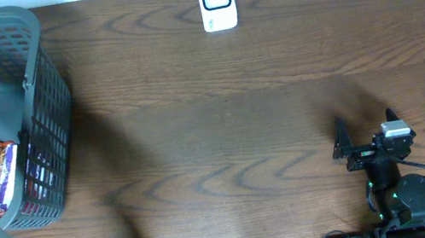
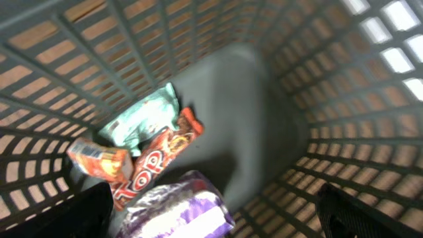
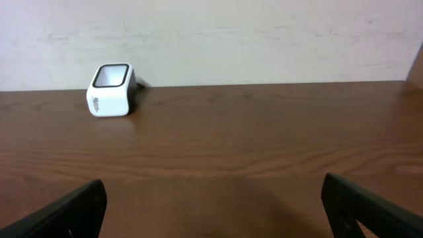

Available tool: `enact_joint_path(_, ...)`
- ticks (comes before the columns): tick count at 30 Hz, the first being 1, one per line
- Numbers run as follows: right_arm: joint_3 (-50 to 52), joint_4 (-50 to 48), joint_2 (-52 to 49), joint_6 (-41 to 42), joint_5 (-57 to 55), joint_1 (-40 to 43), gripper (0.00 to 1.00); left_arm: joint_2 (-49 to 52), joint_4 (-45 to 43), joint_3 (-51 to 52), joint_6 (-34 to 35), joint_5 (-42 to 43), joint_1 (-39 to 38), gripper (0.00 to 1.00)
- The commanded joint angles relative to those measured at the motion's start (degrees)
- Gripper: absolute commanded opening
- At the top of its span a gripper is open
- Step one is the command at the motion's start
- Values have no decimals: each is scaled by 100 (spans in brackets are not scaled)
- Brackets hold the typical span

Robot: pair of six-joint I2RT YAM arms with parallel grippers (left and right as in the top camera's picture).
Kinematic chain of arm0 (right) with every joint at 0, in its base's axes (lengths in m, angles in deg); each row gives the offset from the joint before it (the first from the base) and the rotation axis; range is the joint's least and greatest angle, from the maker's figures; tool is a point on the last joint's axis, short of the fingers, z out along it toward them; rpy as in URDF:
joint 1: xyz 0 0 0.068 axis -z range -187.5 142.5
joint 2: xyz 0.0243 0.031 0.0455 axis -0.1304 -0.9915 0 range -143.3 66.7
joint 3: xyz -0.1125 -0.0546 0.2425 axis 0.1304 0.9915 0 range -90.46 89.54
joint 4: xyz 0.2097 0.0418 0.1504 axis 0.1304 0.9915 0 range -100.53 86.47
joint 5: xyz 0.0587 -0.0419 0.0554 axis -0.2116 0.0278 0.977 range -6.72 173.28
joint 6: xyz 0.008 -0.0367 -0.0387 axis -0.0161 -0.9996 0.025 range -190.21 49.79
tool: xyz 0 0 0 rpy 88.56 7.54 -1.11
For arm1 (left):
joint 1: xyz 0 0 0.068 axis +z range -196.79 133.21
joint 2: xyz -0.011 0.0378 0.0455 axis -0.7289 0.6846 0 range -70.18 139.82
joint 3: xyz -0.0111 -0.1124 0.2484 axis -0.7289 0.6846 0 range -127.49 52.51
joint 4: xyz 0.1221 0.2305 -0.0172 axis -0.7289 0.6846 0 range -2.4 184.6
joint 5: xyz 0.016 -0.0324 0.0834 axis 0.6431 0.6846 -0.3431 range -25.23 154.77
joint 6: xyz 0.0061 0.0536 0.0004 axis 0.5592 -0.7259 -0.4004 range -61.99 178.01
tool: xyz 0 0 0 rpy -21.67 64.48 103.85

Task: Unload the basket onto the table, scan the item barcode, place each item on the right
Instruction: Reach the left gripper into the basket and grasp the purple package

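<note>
I am viewing a grey lattice basket [image 1: 51, 111], a mint-green packet [image 2: 142, 119], a red-orange packet [image 2: 157, 160], a purple-and-white packet [image 2: 180, 211], a white scanner [image 1: 217, 1] with a black face, and a dark brown wood-grained bench [image 1: 239, 123].

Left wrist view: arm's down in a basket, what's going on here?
The left gripper hangs open inside the grey basket, above a pile of snack packets, gripping none of them yet. The right gripper sits open and empty over the table, facing the white scanner at the far edge. No packet is at the scanner, so the barcode scan is not yet done.
</note>
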Motion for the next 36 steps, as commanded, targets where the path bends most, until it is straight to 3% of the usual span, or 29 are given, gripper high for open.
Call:
enact_joint_path(1,7,24,13,-66,-22,28,99,199,446,-142,133,-175,92,98)
enact_joint_path(8,7,24,13,-66,-22,28,99,308,1054,240,127,-284,66,98)
enact_joint_path(12,7,24,13,-66,-22,28,99,317,789,758,127,-898,66,98)
enact_joint_path(16,7,24,13,-66,-22,28,99,343,566,1211,-35,-883,52,98)
enact_joint_path(36,7,24,13,-66,-22,28,99,369,44,2227,-546,214,26,99)
